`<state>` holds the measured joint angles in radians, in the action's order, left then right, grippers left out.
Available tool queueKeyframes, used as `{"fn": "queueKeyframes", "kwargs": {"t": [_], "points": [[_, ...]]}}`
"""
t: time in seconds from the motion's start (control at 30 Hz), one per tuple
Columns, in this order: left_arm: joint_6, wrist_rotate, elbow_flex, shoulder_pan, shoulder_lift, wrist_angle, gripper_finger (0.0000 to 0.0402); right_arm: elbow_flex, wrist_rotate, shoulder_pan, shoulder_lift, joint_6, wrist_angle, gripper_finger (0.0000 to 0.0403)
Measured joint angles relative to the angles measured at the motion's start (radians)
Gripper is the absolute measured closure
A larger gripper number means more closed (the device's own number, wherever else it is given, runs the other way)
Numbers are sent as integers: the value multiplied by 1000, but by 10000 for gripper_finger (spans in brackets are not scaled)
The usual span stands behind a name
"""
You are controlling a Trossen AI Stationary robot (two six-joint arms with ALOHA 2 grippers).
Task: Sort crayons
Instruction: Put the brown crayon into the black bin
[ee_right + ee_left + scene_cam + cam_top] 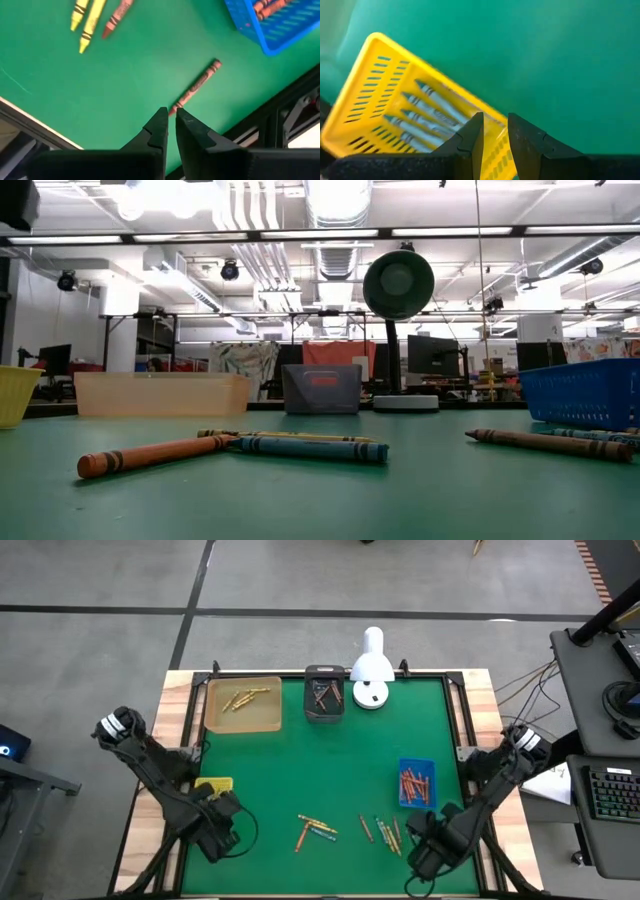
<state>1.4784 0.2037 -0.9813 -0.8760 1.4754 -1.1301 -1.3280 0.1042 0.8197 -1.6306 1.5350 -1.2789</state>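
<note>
Right wrist view shows the right gripper [171,118], jaws nearly together on nothing, poised over the tip of 1 brown crayon [196,87] lying on the mat beside the blue tray [280,40]. Pinching so near the end risks it pivoting or skidding loose.

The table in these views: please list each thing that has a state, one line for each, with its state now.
Yellow slotted plastic basket: holds several crayons.
Blue slotted plastic basket: holds orange and red crayons.
Clear orange plastic tray: holds a few yellow crayons.
Dark grey plastic bin: holds several crayons.
Brown wax crayon: lying flat on the green mat, loose.
White desk lamp: upright.
Left tool: above the yellow basket, holding nothing.
Right tool: nearly shut, empty.
</note>
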Motion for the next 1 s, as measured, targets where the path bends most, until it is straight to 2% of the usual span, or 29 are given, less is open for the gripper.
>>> {"fn": "queueKeyframes", "kwargs": {"t": [0.1, 0.2, 0.37, 0.47, 0.57, 0.67, 0.77, 1.0], "points": [[67, 101, 0, -42, 0, 24, 331, 6, -31, 25, -6, 50, 1, 384], [148, 202, 0, -74, 0, 35, 331, 18, -119, 43, -7, 103, 2, 385], [187, 288, 0, -105, 1, 66, 331, 31, -230, 60, -7, 155, 1, 385], [180, 323, 0, -108, 1, 91, 331, 40, -239, 61, -7, 181, 1, 385], [177, 336, 0, -108, 1, 93, 331, 61, -215, 60, -7, 179, -2, 385], [177, 337, 0, -108, 1, 94, 331, 95, -126, 60, -7, 179, -19, 374], [173, 337, 0, -108, 2, 94, 331, 138, -61, 61, -7, 179, -25, 352], [169, 338, 0, -109, 2, 94, 331, 244, 15, 59, -7, 188, 22, 284]]}}
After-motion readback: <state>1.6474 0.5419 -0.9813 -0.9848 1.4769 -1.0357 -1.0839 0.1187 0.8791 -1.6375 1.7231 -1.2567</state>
